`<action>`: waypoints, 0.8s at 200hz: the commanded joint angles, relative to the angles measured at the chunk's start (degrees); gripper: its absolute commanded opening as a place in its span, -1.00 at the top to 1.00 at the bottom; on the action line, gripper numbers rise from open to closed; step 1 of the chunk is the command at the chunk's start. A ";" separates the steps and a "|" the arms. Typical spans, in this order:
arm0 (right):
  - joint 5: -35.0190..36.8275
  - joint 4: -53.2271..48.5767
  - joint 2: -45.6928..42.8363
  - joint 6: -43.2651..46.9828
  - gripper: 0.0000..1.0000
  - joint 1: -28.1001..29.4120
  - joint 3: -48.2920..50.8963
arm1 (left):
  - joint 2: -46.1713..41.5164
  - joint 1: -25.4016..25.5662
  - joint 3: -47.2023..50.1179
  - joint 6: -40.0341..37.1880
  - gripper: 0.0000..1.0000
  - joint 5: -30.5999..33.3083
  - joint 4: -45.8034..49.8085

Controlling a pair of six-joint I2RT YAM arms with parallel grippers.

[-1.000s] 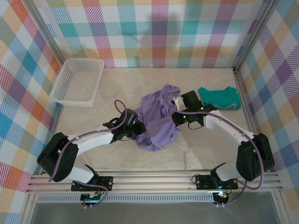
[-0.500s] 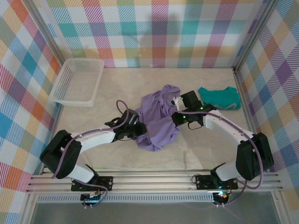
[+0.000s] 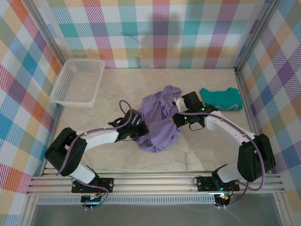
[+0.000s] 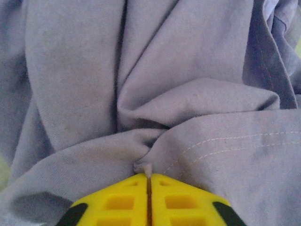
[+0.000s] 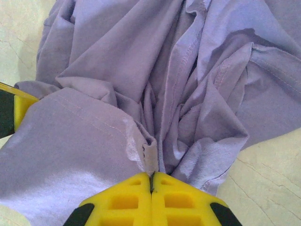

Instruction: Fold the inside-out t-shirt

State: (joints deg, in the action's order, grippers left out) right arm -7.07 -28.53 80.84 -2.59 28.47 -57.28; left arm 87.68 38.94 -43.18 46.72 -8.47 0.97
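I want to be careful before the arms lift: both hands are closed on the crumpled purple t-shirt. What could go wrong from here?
The left hand pinches only a tiny nub of the soft lavender cotton t-shirt, so it may slip out when pulled. The right hand grips a bunched fold; several layers may lift together instead of spreading flat.

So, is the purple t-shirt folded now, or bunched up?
Bunched up, not folded. The t-shirt lies in a wrinkled heap; the left fingers and the right fingers are each shut on a pinch of its cloth.
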 commanded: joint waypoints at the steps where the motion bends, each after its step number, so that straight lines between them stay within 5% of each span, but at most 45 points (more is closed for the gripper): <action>1: 0.42 0.31 -0.54 -0.31 1.00 -0.26 -0.23 | -0.96 -0.23 -1.53 -0.99 0.97 0.45 -0.99; 82: -5.36 14.61 -13.39 -5.65 1.00 -4.38 5.85 | -29.25 -10.81 4.87 -10.71 1.00 6.42 -4.76; 121: -17.75 22.36 -15.26 -7.17 1.00 -4.47 7.07 | -32.12 -12.22 2.05 -15.79 1.00 2.85 -3.67; 160: -21.80 26.41 -14.04 -11.01 1.00 -4.47 6.54 | -32.76 -12.60 0.21 -18.64 1.00 2.68 -1.48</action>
State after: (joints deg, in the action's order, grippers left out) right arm -24.14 -7.51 65.91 -10.20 24.43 -51.29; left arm 55.99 27.29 -40.21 31.99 -5.67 -1.67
